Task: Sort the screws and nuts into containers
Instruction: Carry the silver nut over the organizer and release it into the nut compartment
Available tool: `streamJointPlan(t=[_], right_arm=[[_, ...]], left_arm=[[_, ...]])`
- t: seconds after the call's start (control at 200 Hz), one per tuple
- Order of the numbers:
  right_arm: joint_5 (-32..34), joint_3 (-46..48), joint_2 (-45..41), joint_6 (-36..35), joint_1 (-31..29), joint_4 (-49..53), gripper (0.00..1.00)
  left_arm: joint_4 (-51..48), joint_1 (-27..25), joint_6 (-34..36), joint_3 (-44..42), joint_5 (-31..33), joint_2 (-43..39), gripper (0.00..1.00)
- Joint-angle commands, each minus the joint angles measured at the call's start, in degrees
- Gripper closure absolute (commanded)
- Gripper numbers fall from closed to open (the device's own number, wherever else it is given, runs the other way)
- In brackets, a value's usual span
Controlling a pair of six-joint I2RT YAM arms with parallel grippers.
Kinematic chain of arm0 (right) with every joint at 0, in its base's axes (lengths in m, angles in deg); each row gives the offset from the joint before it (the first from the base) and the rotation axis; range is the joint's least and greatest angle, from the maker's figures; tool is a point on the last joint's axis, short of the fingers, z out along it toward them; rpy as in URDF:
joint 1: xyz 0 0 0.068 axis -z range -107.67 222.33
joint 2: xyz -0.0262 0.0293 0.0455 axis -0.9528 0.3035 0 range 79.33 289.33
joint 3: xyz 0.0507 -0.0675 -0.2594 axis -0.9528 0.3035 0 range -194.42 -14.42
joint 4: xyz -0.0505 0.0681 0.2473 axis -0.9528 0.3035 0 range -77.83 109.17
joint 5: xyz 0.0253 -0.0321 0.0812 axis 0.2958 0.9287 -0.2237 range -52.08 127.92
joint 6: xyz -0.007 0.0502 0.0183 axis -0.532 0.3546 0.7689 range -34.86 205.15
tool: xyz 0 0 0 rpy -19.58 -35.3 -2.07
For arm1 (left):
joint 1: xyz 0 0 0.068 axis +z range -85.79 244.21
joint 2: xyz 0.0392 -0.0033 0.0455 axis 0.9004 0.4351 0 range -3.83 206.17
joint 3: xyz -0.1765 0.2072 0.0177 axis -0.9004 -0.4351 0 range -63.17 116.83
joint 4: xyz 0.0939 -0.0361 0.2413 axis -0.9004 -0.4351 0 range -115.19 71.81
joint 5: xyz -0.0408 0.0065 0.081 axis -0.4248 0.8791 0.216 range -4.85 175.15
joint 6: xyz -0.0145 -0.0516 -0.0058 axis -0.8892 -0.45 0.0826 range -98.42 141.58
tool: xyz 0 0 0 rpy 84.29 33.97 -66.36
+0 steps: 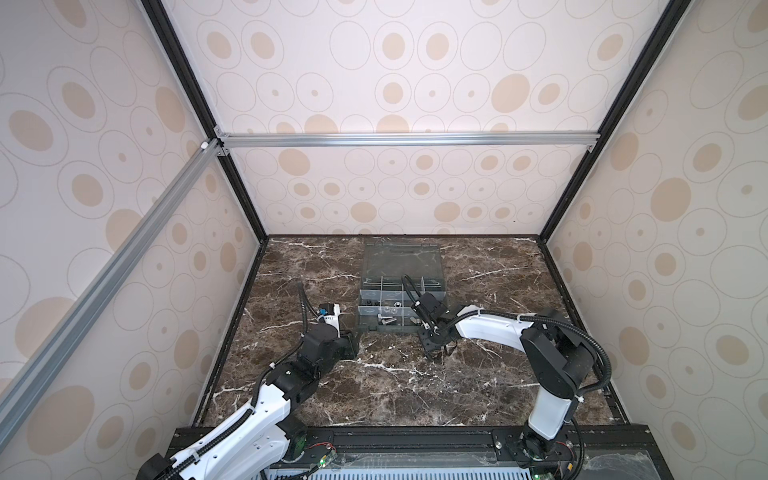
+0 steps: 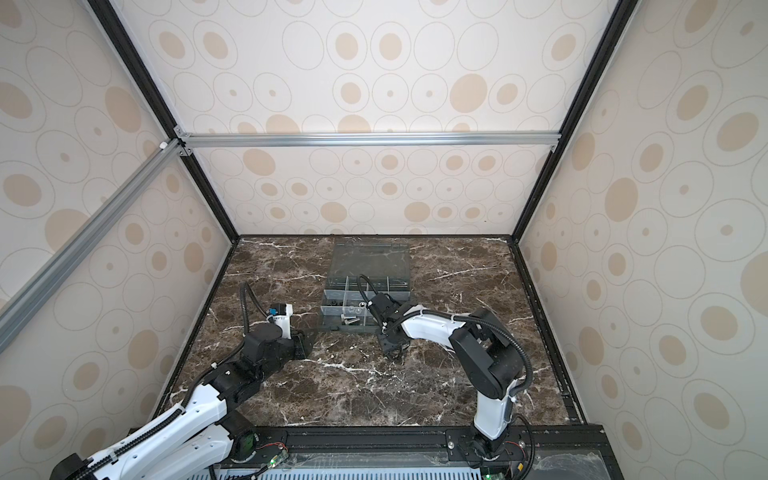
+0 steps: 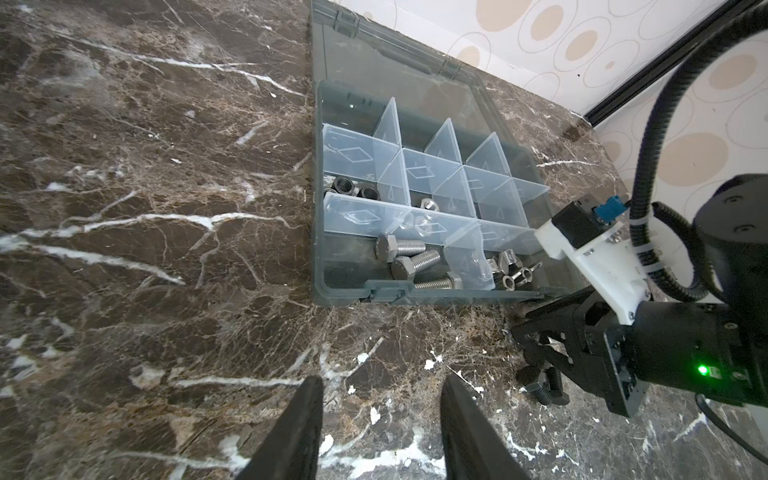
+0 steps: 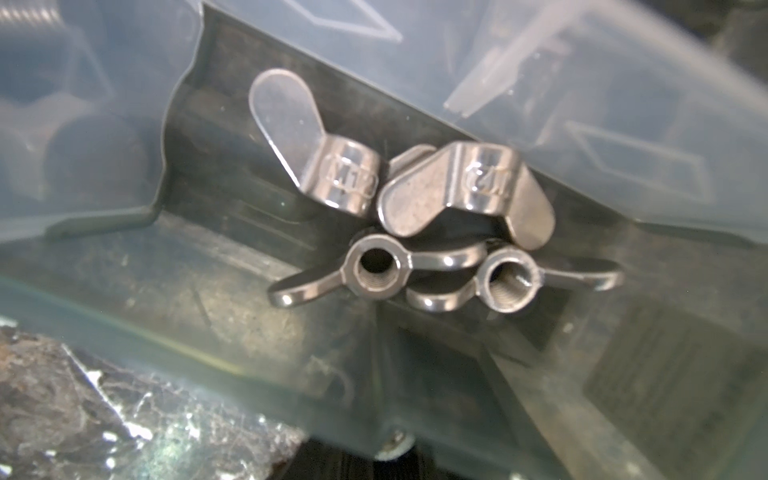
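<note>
Dark hex-head screws (image 3: 540,386) are seen beneath the right gripper (image 3: 540,365), whose grip cannot be told; the left gripper (image 3: 381,386) is held parted over veined marble (image 3: 166,249).

This is a robot test cell in a lab. The booth is closed in by wall panels (image 1: 415,62) printed with beige ovals, held in black posts (image 1: 633,83) and aluminium rails (image 1: 407,139). Two white-and-black robot arms (image 1: 266,411) stand on a black base rail (image 1: 415,442) at the front of a marble-patterned worktop (image 1: 395,395). They carry corrugated cables (image 3: 648,124) and a green status light (image 3: 702,369).
</note>
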Motion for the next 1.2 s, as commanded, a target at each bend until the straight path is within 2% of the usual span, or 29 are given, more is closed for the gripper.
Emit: streamJointPlan(t=[0.0, 0.315, 0.635, 0.865, 1.195], right_arm=[[-0.1, 0.4, 0.0, 0.6, -1.2, 1.1, 0.77], [-1.0, -0.8, -6.2, 1.1, -2.0, 3.1, 0.78], [-1.4, -8.2, -8.1, -1.0, -1.9, 2.8, 0.78], [-0.8, -22.6, 1.2, -5.1, -1.2, 4.3, 0.78], [-2.8, -40.3, 17.2, -4.9, 0.8, 7.3, 0.78]], left_arm=[[-0.8, 0.3, -1.0, 0.2, 0.8, -0.5, 0.53], [-1.1, 0.3, -0.9, 0.0, 1.3, -1.4, 0.53], [-1.2, 0.3, -0.5, -0.1, 1.3, -2.1, 0.53], [1.9, 0.3, -1.0, -2.1, -0.2, -2.6, 0.53], [-1.0, 0.3, -0.1, -0.4, -0.2, -3.4, 0.53]])
